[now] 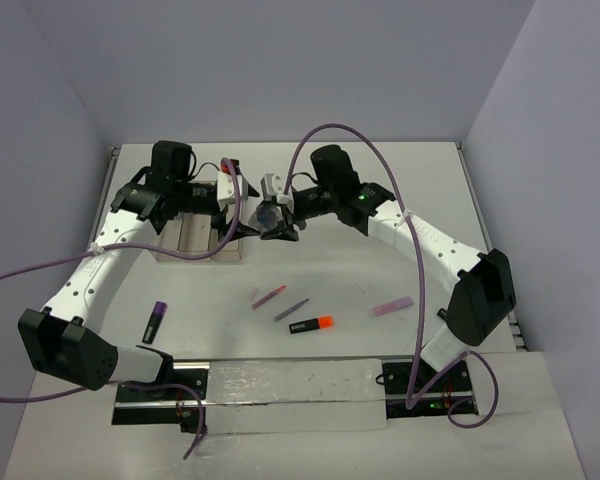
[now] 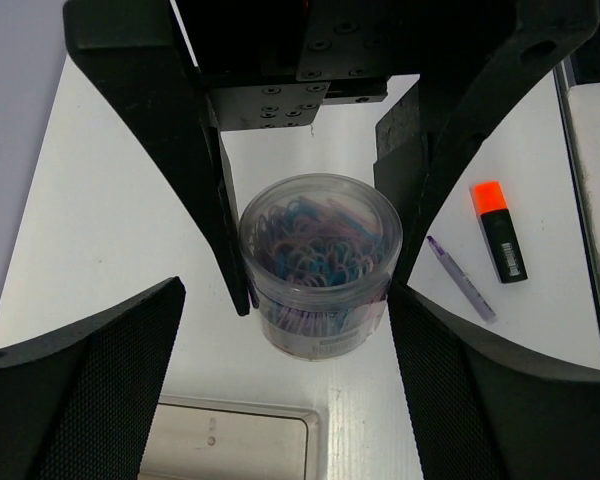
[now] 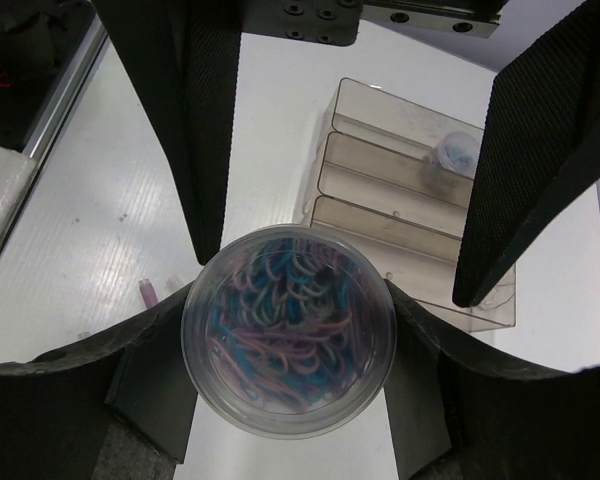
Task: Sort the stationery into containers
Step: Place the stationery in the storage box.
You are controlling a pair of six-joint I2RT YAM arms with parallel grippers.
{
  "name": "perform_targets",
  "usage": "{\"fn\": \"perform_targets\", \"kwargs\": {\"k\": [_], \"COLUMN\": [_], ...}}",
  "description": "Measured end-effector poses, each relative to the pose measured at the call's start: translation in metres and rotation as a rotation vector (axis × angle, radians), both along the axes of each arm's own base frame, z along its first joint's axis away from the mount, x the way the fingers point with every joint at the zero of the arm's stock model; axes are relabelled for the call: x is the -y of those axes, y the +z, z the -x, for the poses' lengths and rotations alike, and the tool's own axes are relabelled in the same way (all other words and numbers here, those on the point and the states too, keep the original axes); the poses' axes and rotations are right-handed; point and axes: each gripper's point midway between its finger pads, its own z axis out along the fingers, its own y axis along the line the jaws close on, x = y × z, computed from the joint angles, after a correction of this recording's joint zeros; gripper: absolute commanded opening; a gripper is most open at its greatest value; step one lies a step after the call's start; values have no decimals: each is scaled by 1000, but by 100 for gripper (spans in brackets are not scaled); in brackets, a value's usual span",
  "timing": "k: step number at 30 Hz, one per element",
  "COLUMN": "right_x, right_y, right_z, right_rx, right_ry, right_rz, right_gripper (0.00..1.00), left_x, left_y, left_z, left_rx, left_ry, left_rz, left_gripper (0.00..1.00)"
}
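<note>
A clear round tub [image 3: 288, 335] full of blue and pink paper clips hangs above the table with my right gripper [image 3: 290, 296] shut on its sides. The same tub [image 2: 320, 265] shows in the left wrist view, where my left gripper [image 2: 285, 300] faces it, open wide, one finger to each side and neither touching. From above, the tub [image 1: 271, 217] sits between the left gripper [image 1: 242, 212] and the right gripper [image 1: 278, 216]. The clear three-compartment tray [image 1: 202, 238] lies just to the left. One small round piece [image 3: 455, 152] sits in the tray [image 3: 400, 190].
On the table nearer the arms lie a purple highlighter [image 1: 155, 321], a thin pink pen [image 1: 268, 296], a grey pen [image 1: 291, 309], an orange-black highlighter [image 1: 311, 324] and a pale pink bar [image 1: 391, 306]. Purple cables loop over both arms.
</note>
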Motion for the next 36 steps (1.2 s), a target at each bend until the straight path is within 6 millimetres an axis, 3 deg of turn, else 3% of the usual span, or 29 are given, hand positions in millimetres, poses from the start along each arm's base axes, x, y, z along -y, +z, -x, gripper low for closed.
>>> {"fn": "perform_targets", "kwargs": {"k": [9,13,15,17,21,28,36], "right_x": [0,1,2,3,2,1,-1], "right_y": [-2,-2,-3,-3,-3,-3,1], "right_z": [-4,-5,-7,-9,-8,-8,-16], "right_rx": [14,5,-7,-13,-15,-5,10], "right_ry": [-22,-39,-57,-73,-76,-83,-116], "right_rz": [14,22,33,38,40,45,34], "right_gripper": [6,4,4,4,4,3,2], "left_x": [1,2,3,4,6,8,5], "left_y": [-2,-5,-6,-7,-4,14,45], "left_z": [1,1,2,2,-2,-6,-14], "left_rx": [-15,-24,-35,-40,-80,-262,-627], "left_ry": [5,7,13,20,61,147,269], "left_rz": [-3,-6,-8,-9,7,114,294], "left_gripper": [73,62,64,82,93,96,93]}}
